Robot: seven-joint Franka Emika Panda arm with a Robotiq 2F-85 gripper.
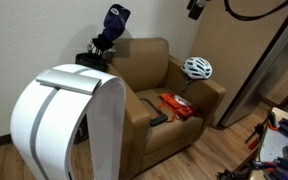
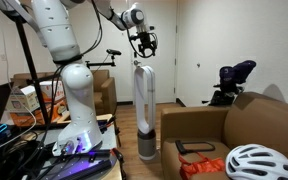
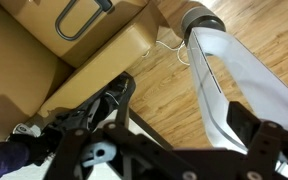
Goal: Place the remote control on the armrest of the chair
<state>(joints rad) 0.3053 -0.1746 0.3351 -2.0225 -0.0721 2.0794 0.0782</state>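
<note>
While the arm reaches high above the room, its gripper hangs well apart from the furniture; the wrist view shows the fingers spread wide with nothing between them, the chair, a white arch-shaped object and wood floor below.

A boxy tan leather chair stands against a wall. The bike lock – a black U-shape – lies on the seat cushion near its front edge, just beside an orange-red packet. A white cycling helmet sits on one armrest. The opposite armrest is partly hidden behind a tall white arch-shaped object in the foreground.

The lock is probably heavy and rigid, with a smooth coated metal surface that could slip between hard fingers. Because it lies flat and thin on soft padding, the sensible hold seems to be across its narrow width near the middle, with the fingers pressing slightly into the cushion to get under its edges. Which face is up cannot be told at this size.
</note>
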